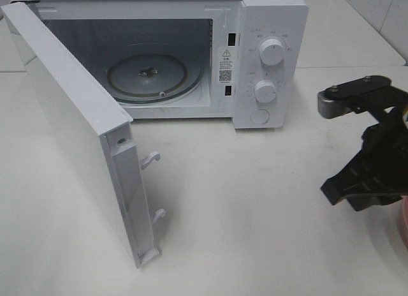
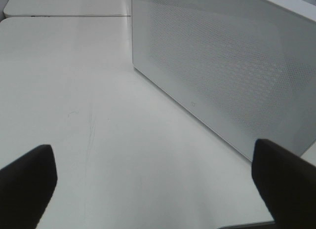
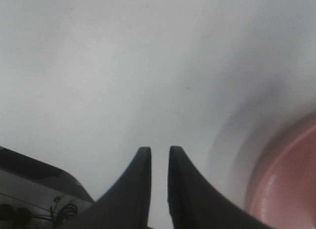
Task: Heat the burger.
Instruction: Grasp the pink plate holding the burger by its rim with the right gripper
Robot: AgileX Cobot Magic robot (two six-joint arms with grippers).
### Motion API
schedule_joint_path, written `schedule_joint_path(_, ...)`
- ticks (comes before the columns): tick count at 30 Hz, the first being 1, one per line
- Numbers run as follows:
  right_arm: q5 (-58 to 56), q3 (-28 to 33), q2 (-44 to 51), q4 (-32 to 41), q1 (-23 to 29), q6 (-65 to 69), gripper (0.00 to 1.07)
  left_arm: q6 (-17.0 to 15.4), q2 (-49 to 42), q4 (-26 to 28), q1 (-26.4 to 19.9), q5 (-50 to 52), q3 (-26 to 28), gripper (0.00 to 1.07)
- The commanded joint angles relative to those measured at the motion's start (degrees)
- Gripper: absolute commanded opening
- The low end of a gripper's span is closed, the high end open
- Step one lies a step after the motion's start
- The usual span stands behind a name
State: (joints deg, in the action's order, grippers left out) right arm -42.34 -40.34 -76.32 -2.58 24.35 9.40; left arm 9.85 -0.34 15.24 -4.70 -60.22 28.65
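Open white microwave (image 1: 271,53), pink plate (image 3: 291,179), white table (image 1: 255,213)

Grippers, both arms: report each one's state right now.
Left gripper: wide open, holding nothing.
Right gripper: barely open, only a slim gap, holding nothing.

A plain white table (image 1: 255,213) carries everything in view. A white microwave (image 1: 271,18) stands directly on it toward the far side, and its door (image 1: 70,136) is swung wide open over the tabletop. At the right edge of the high view, a pink plate (image 1: 404,222) lies on the table, well apart from the microwave and mostly cut off. A few faint scratches (image 2: 91,130) mark the surface. Behind it, across a thin seam, a second white tabletop (image 2: 64,4) adjoins.
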Motion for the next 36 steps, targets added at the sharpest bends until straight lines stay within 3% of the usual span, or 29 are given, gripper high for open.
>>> schedule_joint_path(1, -2.92, -0.46, 2.35, -2.98, -1.60, 0.23, 0.18, 0.11, -1.09, 0.29, -0.17, 0.69, -0.06, 1.00)
schedule_joint_path(3, -3.78, -0.46, 5.16, -4.87, -3.67, 0.23, 0.29, 0.11, -1.09, 0.29, -0.17, 0.69, -0.06, 1.00)
schedule_joint_path(4, -3.78, -0.46, 5.16, -4.87, -3.67, 0.23, 0.29, 0.11, -1.09, 0.29, -0.17, 0.69, -0.06, 1.00)
schedule_joint_path(5, -4.30, -0.46, 7.05, -5.21, -4.76, 0.23, 0.42, 0.11, -1.09, 0.29, -0.17, 0.69, -0.06, 1.00)
schedule_joint_path(6, -4.30, -0.46, 7.05, -5.21, -4.76, 0.23, 0.42, 0.11, -1.09, 0.29, -0.17, 0.69, -0.06, 1.00)
schedule_joint_path(8, -4.81, -0.40, 9.00, -6.59, -6.02, 0.23, 0.65, 0.11, -1.09, 0.29, -0.17, 0.69, -0.06, 1.00)
schedule_joint_path(9, -4.81, -0.40, 9.00, -6.59, -6.02, 0.23, 0.65, 0.11, -1.09, 0.29, -0.17, 0.69, -0.06, 1.00)
schedule_joint_path(10, -5.21, -0.40, 9.68, -7.85, -6.93, 0.23, 0.80, 0.11, -1.09, 0.29, -0.17, 0.69, -0.06, 1.00)
schedule_joint_path(11, -5.61, -0.40, 9.85, -8.25, -7.56, 0.23, 0.87, 0.11, -1.09, 0.29, -0.17, 0.69, -0.06, 1.00)
schedule_joint_path(12, -5.61, -0.40, 9.85, -8.25, -7.56, 0.23, 0.87, 0.11, -1.09, 0.29, -0.17, 0.69, -0.06, 1.00)
schedule_joint_path(14, -6.59, -0.29, 9.85, -8.59, -9.68, 0.00, 0.98, 0.11, -1.09, 0.29, -0.17, 0.69, -0.06, 1.00)
schedule_joint_path(23, -4.87, 5.27, 9.85, -6.99, -15.01, -1.72, 0.95, 0.11, -1.09, 0.29, -0.17, 0.69, -0.06, 1.00)
schedule_joint_path(36, 3.55, 8.77, 2.58, -6.25, -16.79, -2.18, 0.91, 0.11, -1.09, 0.29, -0.17, 0.69, -0.06, 1.00)
